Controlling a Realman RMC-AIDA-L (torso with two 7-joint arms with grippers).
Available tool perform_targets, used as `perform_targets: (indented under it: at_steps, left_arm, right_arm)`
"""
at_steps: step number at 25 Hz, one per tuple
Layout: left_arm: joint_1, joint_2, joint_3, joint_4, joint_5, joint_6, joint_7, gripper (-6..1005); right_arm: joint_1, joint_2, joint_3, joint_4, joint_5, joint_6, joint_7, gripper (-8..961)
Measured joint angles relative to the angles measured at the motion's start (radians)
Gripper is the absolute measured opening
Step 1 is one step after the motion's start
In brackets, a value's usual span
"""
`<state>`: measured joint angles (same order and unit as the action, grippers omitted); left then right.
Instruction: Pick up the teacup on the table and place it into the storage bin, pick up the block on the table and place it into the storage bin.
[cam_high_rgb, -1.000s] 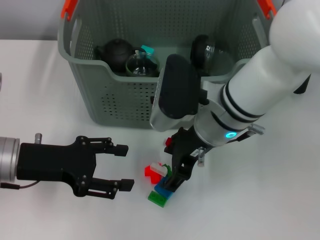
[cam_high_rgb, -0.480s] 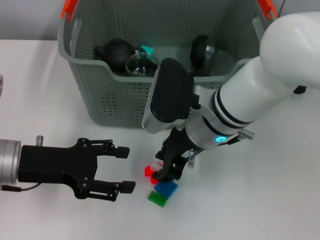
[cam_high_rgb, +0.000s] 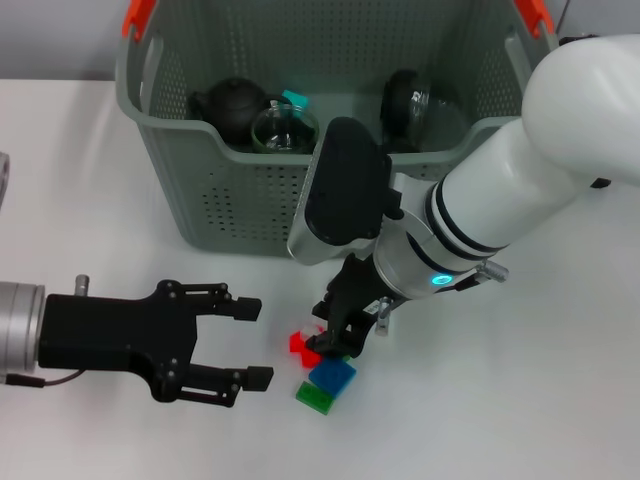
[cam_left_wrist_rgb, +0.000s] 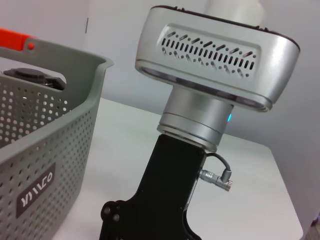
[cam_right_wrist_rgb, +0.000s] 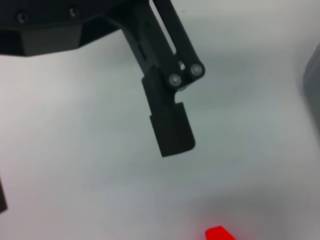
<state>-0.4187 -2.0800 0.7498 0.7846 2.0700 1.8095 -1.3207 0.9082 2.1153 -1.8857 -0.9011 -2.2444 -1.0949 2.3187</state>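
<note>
I'm seeing the right gripper (cam_high_rgb: 335, 343) reaching down in front of the storage bin (cam_high_rgb: 250, 215), its black fingers sitting right at the block cluster on the white counter (cam_high_rgb: 520, 400). The cluster is five pieces: red block (cam_high_rgb: 300, 344), blue block (cam_high_rgb: 332, 375), white block, two green blocks, all close together just in front of the bin's front wall. The fingers are touching or overlapping the red/blue pieces in head view; I can't tell whether the gripper is open or clamped on anything. The right wrist view is showing one black finger (cam_right_wrist_rgb: 167, 125) over bare counter, with a corner of the red block at the frame's edge, apart from that finger.

The left gripper (cam_high_rgb: 240, 345) is hovering low over the counter, left of the blocks, fingers spread wide, holding nothing.

The bin is holding a dark teapot (cam_high_rgb: 230, 105), a clear glass teacup (cam_high_rgb: 283, 130) beside it, something teal just behind the teacup, and a dark round item (cam_high_rgb: 405, 100) toward the right side. The left wrist view is showing the bin's wall with its small label (cam_left_wrist_rgb: 36, 191) and the right arm's wrist housing (cam_left_wrist_rgb: 215, 60).
</note>
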Motion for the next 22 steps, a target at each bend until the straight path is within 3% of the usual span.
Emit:
perform_targets:
  at_steps: [14, 19, 22]
  left_arm:
    - [0.0, -0.002, 0.001, -0.006, 0.001, -0.001, 0.0, 811]
    - [0.0, -0.002, -0.001, -0.009, 0.001, 0.0, 0.0, 811]
    - [0.002, -0.002, -0.001, -0.009, 0.001, 0.001, 0.0, 811]
  right_arm:
    - [0.0, 0.0, -0.048, 0.005, 0.021, 0.012, 0.0, 403]
    - [0.0, -0.003, -0.045, -0.004, 0.022, 0.008, 0.0, 187]
    - [-0.001, -0.006, -0.04, -0.012, 0.022, 0.004, 0.001, 174]
